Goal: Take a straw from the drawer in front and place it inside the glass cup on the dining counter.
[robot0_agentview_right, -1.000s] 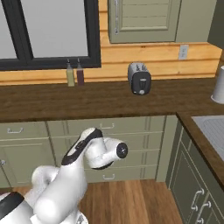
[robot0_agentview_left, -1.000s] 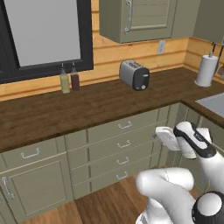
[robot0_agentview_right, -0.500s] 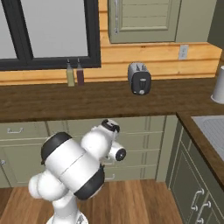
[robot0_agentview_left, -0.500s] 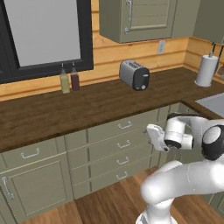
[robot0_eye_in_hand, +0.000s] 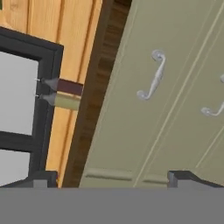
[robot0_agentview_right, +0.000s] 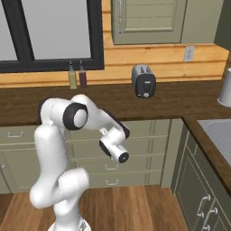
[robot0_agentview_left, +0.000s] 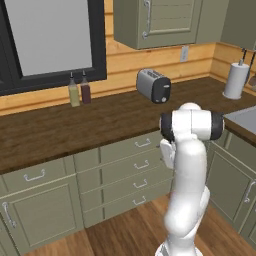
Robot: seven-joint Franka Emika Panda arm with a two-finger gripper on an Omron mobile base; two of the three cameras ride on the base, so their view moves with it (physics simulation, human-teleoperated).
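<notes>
The drawer (robot0_agentview_left: pixel 132 146) is the top one in a stack of sage-green drawers under the dark worktop; it is shut, and its silver bar handle (robot0_eye_in_hand: pixel 153 76) shows in the rolled hand view. My gripper (robot0_eye_in_hand: pixel 113 180) is open with nothing between its fingertips (robot0_eye_in_hand: pixel 41 179). It faces the drawer fronts from a short way off and touches nothing. My hand (robot0_agentview_right: pixel 115 145) hangs in front of the stack at drawer height. The straw, the glass cup and the dining counter are out of view.
On the worktop (robot0_agentview_left: pixel 75 125) stand a toaster (robot0_agentview_left: pixel 153 85), two bottles (robot0_agentview_left: pixel 74 94) by the window, and a paper towel roll (robot0_agentview_left: pixel 235 80). A sink (robot0_agentview_right: pixel 219 133) lies to the right. Lower drawers (robot0_agentview_right: pixel 111 182) and cabinet doors (robot0_agentview_left: pixel 45 210) flank the stack.
The arm has unfolded from a low crouch and risen upright. The hand has swung round to face the drawer fronts. The base and the gripper's opening are unchanged.
</notes>
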